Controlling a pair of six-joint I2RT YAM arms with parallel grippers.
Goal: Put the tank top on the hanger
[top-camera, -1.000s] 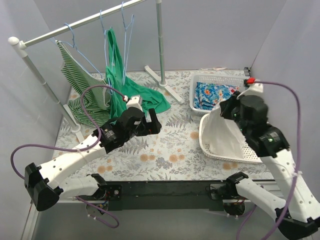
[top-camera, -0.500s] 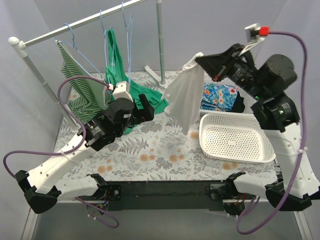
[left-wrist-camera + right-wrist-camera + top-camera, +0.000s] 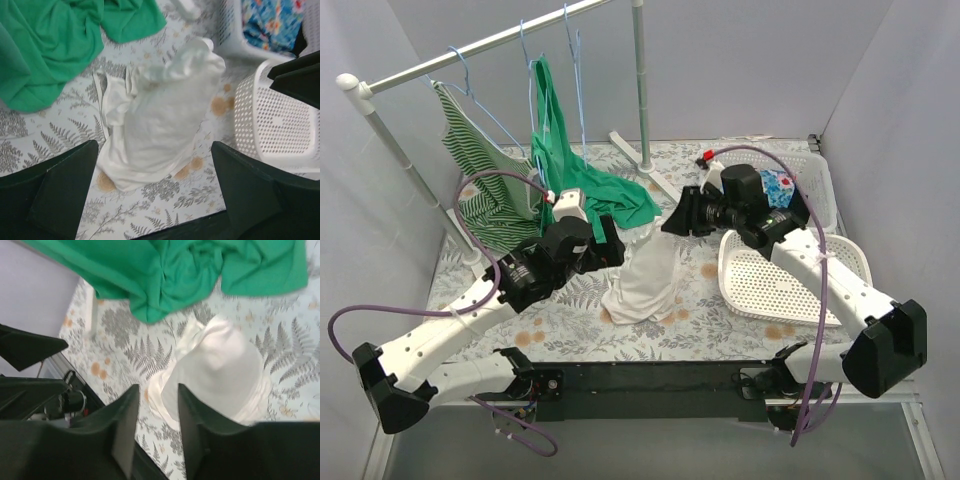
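Observation:
The white tank top (image 3: 645, 280) lies crumpled in a heap on the floral table, touched by neither gripper. My right gripper (image 3: 673, 222) hovers high above the table, open, with nothing between the fingers; the right wrist view looks down past that gripper (image 3: 157, 395) onto the tank top (image 3: 220, 370). My left gripper (image 3: 613, 245) stands wide open to the left of the heap, and its wrist view shows the tank top (image 3: 160, 115) ahead of that gripper (image 3: 155, 200). An empty light-blue hanger (image 3: 578, 90) hangs on the rail at the back.
A clothes rail (image 3: 470, 47) spans the back left and carries a green-and-white striped top (image 3: 480, 170) and a bright green garment (image 3: 570, 170) that trails onto the table. A white basket (image 3: 790, 290) sits at the right, and another behind it holds blue floral cloth (image 3: 778, 185).
The right arm lifted the tank top out of the basket, swung it left over the table and opened, so it dropped in a heap. The left gripper stayed open and shifted slightly.

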